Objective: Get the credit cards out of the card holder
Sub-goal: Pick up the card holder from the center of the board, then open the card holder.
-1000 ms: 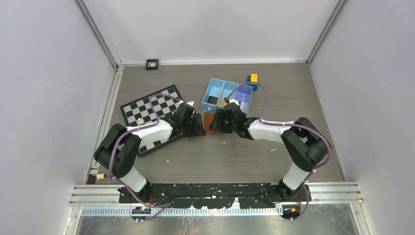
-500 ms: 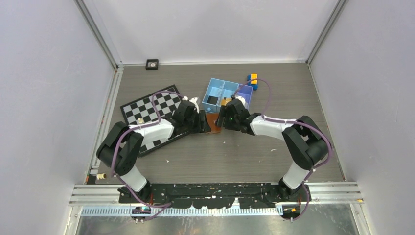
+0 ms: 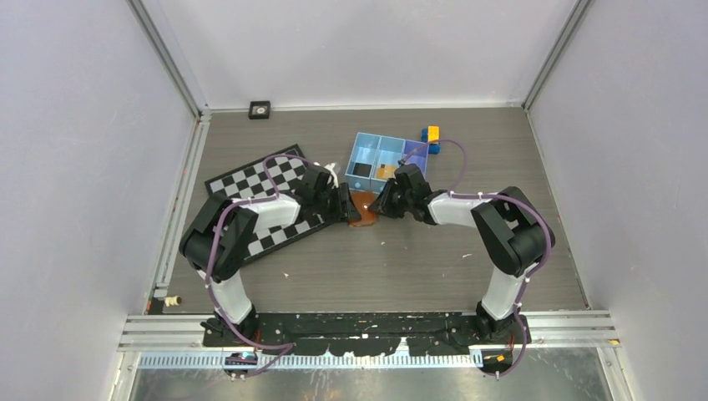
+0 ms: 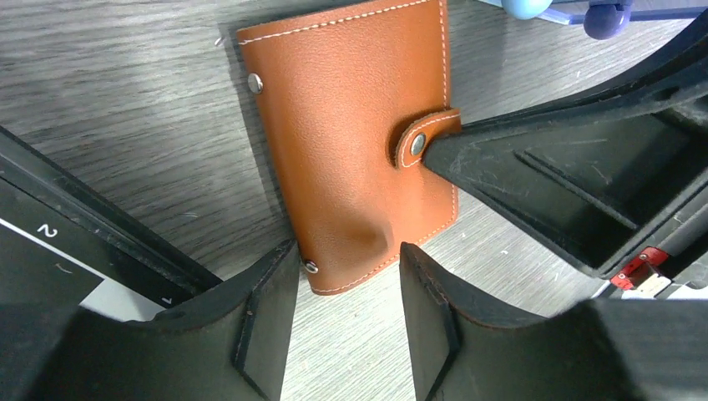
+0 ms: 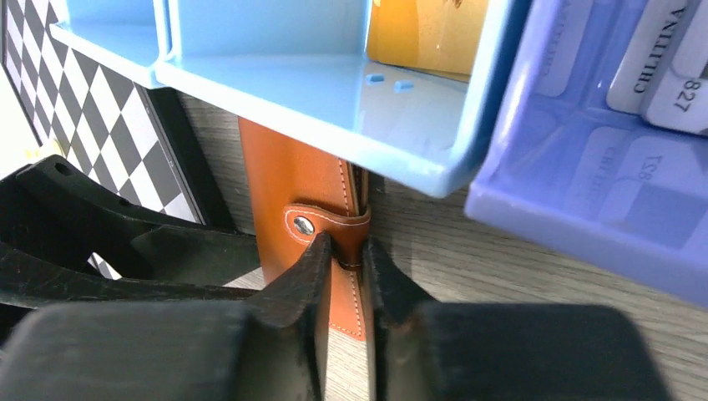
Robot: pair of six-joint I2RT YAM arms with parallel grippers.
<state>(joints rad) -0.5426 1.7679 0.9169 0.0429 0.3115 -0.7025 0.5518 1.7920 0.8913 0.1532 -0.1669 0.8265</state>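
Contact! Brown stitched-leather folding card holder (image 4: 351, 142) lies shut just in front of the pale-blue plastic tray (image 5: 317, 125). Your right jaws pinch its snap strap (image 5: 321, 224); left jaws gape astride its corner. Clamp left, then peel gently.

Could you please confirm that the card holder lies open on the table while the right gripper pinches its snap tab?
Not quite: the card holder lies folded shut on the table, its snap tab wrapped over the cover, as the left wrist view shows. The right gripper does pinch that tab.
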